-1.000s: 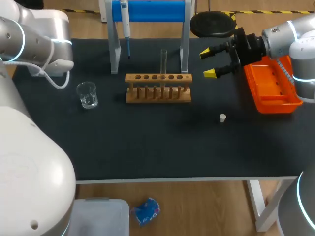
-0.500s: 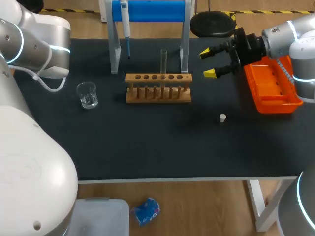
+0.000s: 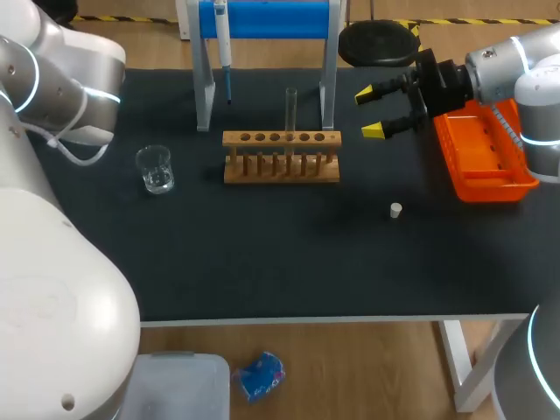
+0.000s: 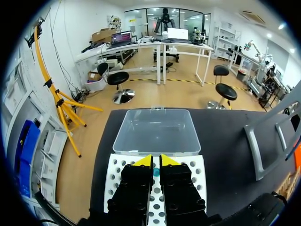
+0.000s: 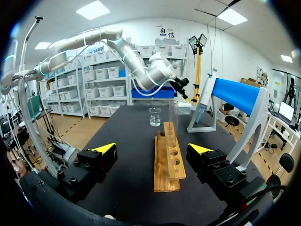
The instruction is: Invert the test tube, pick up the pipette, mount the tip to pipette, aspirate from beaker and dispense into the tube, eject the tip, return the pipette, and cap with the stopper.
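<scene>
Tube (image 5: 173, 120), seemingly empty, upright in rack (image 5: 168, 162) ahead of right gripper (image 5: 153, 148)

Bright, even overhead light; shadows faint, soft.

We see an orange tray (image 3: 490, 186) lying at the right edge of the black table (image 3: 262, 254), and a clear plastic box (image 4: 157, 132) standing on the same tabletop.

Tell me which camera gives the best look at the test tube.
The right wrist view: the test tube stands upright in the wooden rack, straight ahead of the open right gripper. The head view shows it small and thin; the left wrist view misses it.
</scene>
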Tool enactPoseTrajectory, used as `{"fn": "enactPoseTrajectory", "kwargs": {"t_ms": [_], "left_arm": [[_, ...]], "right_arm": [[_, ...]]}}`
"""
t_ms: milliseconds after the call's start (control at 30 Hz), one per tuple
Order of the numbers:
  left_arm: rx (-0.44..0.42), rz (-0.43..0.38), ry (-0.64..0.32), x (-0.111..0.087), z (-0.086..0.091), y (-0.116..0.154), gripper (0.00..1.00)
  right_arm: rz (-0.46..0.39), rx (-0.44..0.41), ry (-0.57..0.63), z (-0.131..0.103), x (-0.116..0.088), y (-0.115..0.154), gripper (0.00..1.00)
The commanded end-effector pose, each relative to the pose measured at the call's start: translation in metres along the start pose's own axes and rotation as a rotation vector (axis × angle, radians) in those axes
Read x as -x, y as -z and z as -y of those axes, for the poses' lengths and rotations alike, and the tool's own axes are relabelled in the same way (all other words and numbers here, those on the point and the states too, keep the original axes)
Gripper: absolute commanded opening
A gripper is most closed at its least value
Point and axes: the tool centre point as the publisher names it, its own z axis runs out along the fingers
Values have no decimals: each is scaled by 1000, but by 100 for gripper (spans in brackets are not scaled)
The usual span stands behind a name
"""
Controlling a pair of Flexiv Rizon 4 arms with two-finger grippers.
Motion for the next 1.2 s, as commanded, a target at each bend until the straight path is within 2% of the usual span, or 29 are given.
{"fn": "enactPoseTrajectory", "kwargs": {"t_ms": [33,200,233,267,367,433,767,833,900,1000,1100,1133,1167,1200], "left_arm": [[13,2,0,0,1,0,0],[15,-1,-7,0,0,0,1],[15,-1,-8,0,0,0,33],[17,0,-7,0,0,1,49],[17,1,-5,0,0,1,45],[17,1,-5,0,0,1,39],[19,-1,-4,-2,0,2,38],[20,1,-3,-2,-1,2,34],[22,1,-2,-2,-1,2,34],[26,4,-2,-1,-2,2,44],[29,5,0,0,-3,2,31],[30,5,1,0,-3,2,16],[31,5,1,0,-3,2,9],[32,5,1,0,-3,2,9]], "right_arm": [[-1,0,1,1,0,0,100],[-1,0,1,1,0,0,100],[-1,0,1,1,0,0,100],[-1,0,1,1,0,0,100],[-1,0,1,1,0,0,100],[-1,0,1,1,0,0,100],[-1,0,1,1,0,0,100],[-1,0,1,1,0,0,100],[-1,0,1,1,0,0,100],[-1,0,1,1,0,0,100],[-1,0,1,1,0,0,100],[-1,0,1,1,0,0,100],[-1,0,1,1,0,0,100],[-1,0,1,1,0,0,100]]}}
